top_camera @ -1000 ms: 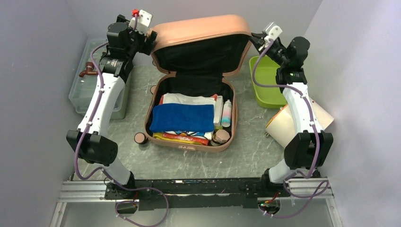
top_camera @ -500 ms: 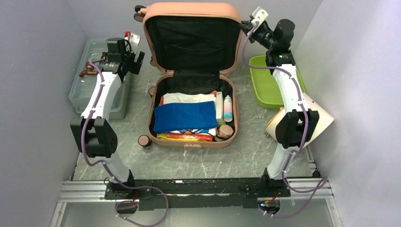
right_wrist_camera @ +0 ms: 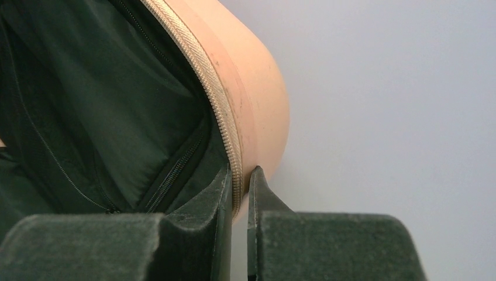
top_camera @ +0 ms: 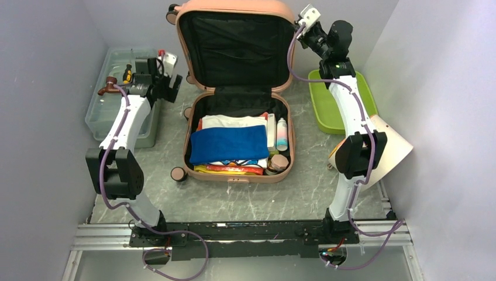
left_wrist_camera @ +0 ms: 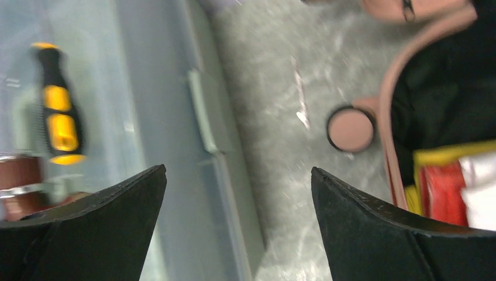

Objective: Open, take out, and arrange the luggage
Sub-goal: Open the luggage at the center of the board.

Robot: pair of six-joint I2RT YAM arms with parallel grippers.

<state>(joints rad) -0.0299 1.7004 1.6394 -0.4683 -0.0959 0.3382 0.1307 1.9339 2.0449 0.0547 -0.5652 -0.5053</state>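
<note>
The luggage (top_camera: pixel 234 177) lies open mid-table, its lid (top_camera: pixel 237 52) now fully upright instead of half-raised. The right gripper (right_wrist_camera: pixel 240 178) stays clamped on the lid's right rim. The left gripper (left_wrist_camera: pixel 237 172), jaws spread wide, has dropped away beside the toolbox (top_camera: pixel 102 120).

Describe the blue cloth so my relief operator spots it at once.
Find the open pink luggage at the centre of the table. In its near half, a folded blue cloth tops the clothes pile. It is the only plain blue item, lying over a white garment.
</note>
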